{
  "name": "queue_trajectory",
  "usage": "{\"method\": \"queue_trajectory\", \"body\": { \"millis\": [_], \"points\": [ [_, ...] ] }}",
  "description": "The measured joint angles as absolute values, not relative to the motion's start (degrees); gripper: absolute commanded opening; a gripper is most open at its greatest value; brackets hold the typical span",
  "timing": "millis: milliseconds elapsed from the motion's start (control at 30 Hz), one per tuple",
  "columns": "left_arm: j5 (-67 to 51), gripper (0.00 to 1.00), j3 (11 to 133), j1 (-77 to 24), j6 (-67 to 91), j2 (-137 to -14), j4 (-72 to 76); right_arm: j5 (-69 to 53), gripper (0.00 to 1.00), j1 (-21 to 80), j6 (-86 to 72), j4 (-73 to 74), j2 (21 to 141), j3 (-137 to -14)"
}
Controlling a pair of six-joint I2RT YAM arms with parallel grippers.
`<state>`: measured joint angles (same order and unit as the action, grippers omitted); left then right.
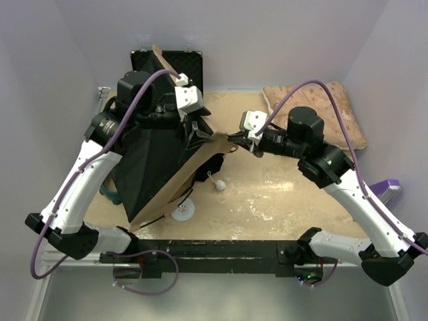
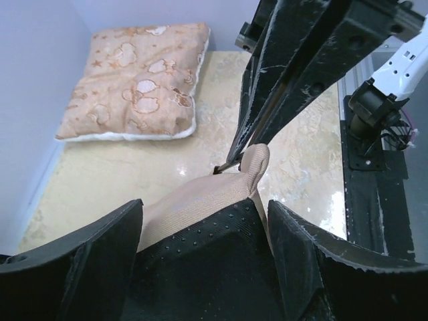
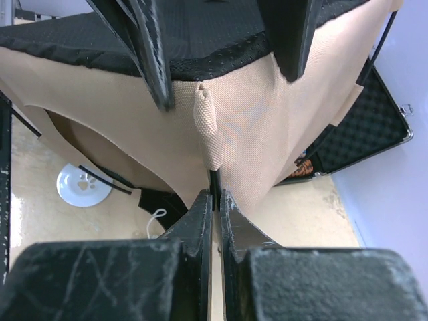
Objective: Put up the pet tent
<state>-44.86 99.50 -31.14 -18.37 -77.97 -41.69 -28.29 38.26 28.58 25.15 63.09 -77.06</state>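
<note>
Tabletop (image 1: 281, 194) | right hand (image 3: 215, 200) clamped on pole (image 3: 215, 179) | left hand (image 2: 204, 208) astride tent (image 1: 150, 167), jaws open | risk: pole slips, tent sags

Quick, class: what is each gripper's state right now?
Left gripper: open around the pet tent, fabric between its jaws.
Right gripper: closed, pinching the pet tent's tan edge.

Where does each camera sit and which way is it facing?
Top external: above and behind, looking down; left arm, right arm, pet tent between.
Left wrist: looks across canvas to the pillow; own left gripper below.
Right wrist: faces the tent; own right gripper shut on it.
Shared: each wrist view shows the other gripper.
</note>
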Motion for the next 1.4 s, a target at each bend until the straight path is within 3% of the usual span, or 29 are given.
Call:
{"method": "queue_trajectory", "body": {
  "millis": [133, 367, 600, 700, 733, 800, 867, 967, 1100, 1333, 1400],
  "points": [
    [-44.8, 0.79, 101.6, -31.14, -21.89, -77.21, -43.27, -28.6, 0.0, 38.3, 27.62, 24.8, 63.35, -77.17],
    [-44.95, 0.61, 105.69, -35.77, -26.02, -78.67, -45.67, -29.3, 0.0, 38.3, 27.38, 24.25, 64.84, -78.89],
    [-43.88, 0.28, 105.89, -39.4, -27.75, -81.1, -46.5, -30.0, 0.0, 38.3, 27.42, 24.64, 65.98, -81.01],
    [-42.63, 0.03, 106.13, -39.35, -28.47, -82.3, -46.44, -30.26, 0.0, 38.3, 27.42, 25.23, 66.3, -81.43],
    [-42.3, 0.0, 106.26, -39.33, -28.53, -82.5, -46.46, -30.44, 0.04, 38.3, 27.44, 25.47, 66.32, -81.43],
    [-41.69, 0.0, 106.28, -39.35, -29.17, -82.61, -46.37, -30.48, 0.4, 38.24, 27.46, 25.71, 66.35, -81.47],
    [-40.91, 0.0, 106.28, -39.35, -29.17, -82.52, -46.28, -30.37, 0.67, 38.24, 26.46, 25.3, 66.3, -81.47],
    [-39.11, 0.0, 106.3, -38.92, -29.1, -82.5, -45.36, -28.73, 0.84, 38.28, 23.92, 23.97, 65.45, -81.47],
    [-37.67, 0.0, 108.42, -35.7, -28.1, -82.5, -43.44, -27.29, 0.88, 34.59, 18.28, 21.61, 62.7, -80.55],
    [-35.29, 0.0, 109.54, -32.75, -27.16, -79.83, -38.13, -31.99, 0.88, 15.55, 9.96, 15.62, 57.43, -67.55],
    [-34.83, 0.0, 108.6, -32.75, -27.0, -78.13, -36.6, -35.2, 0.95, 13.78, 7.95, 14.48, 59.35, -64.23]
  ]
}}
